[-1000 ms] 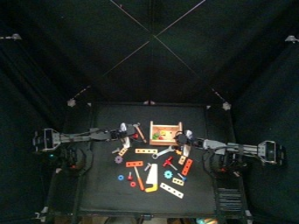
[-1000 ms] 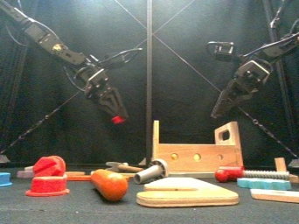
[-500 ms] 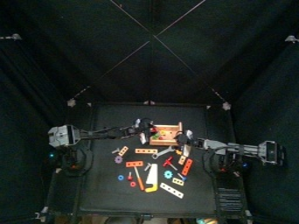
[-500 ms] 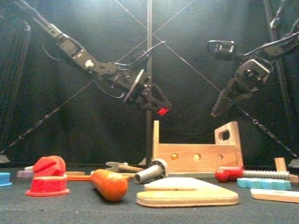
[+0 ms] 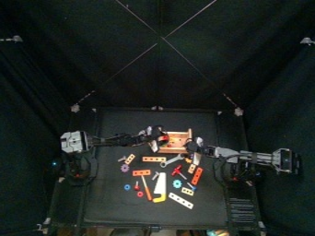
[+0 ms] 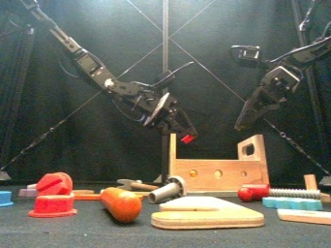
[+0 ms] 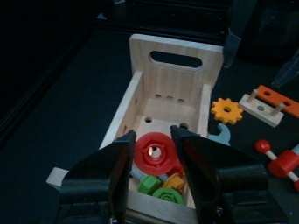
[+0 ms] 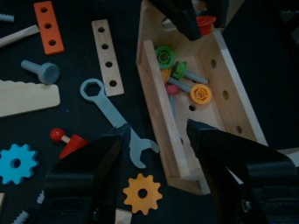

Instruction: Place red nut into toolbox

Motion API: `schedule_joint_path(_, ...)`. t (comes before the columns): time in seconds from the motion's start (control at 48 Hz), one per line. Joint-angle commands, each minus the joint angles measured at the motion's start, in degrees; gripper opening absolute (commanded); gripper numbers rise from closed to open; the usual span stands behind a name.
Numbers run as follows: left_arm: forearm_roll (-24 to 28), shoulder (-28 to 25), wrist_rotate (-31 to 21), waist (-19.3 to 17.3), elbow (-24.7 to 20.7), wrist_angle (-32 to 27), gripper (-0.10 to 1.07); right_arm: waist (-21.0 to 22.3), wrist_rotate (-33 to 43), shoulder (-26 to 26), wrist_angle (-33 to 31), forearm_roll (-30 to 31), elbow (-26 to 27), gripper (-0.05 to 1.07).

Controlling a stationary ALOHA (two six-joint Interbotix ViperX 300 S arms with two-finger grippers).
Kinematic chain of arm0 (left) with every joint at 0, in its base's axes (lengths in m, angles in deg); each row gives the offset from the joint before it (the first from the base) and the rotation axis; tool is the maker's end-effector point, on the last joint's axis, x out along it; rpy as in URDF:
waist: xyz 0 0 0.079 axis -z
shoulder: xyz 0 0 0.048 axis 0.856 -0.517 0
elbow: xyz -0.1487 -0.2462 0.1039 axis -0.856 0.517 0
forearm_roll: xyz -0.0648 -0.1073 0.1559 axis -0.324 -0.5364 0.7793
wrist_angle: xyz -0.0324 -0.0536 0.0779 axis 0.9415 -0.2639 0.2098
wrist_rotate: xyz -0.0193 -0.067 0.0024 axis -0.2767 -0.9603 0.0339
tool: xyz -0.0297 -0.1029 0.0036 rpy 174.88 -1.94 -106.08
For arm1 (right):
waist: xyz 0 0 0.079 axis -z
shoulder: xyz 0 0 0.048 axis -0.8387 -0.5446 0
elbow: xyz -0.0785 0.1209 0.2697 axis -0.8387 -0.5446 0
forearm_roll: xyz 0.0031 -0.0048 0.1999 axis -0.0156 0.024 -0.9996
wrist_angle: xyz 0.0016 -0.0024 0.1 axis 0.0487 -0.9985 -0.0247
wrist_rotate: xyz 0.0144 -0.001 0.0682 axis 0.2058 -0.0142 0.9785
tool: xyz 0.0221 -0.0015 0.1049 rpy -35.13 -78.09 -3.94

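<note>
1. Top view: your toolbox [image 5: 176,140] lies on the table [image 5: 105,189], long axis across the picture, between the arms.
2. Front view: the red nut [image 6: 188,139] hangs just above the box's tan wall, the left gripper [image 6: 181,131] slanting down.
3. Left wrist view: jaws flank the round red nut [image 7: 155,153], hole facing you, over coloured pieces; whether they grip, you cannot tell.
4. Right wrist view: the right gripper [image 8: 156,149] hovers spread wide, a blue wrench [image 8: 114,121] and orange gear [image 8: 143,192] beside the box.

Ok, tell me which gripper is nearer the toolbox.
Left. The left gripper hangs just above the toolbox, with the red nut between its jaws over the box's inside. The right gripper hangs about as high, off the box's other end.
</note>
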Motion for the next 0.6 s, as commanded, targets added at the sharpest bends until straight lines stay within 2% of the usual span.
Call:
schedule_joint_path(0.0,-0.18,0.44,0.09,-0.09,-1.49,0.53,0.85,-0.09,0.18,0.70,0.18,0.00,0.62,0.89)
schedule_joint_path(0.208,-0.18,0.44,0.00,-0.18,-1.58,0.44,0.98,0.00,0.18,0.70,0.18,-0.09,0.62,0.89)
schedule_joint_path(0.583,-0.18,0.97,0.00,-0.18,-1.32,0.53,0.98,0.00,0.18,0.70,0.18,-0.09,0.62,0.89)
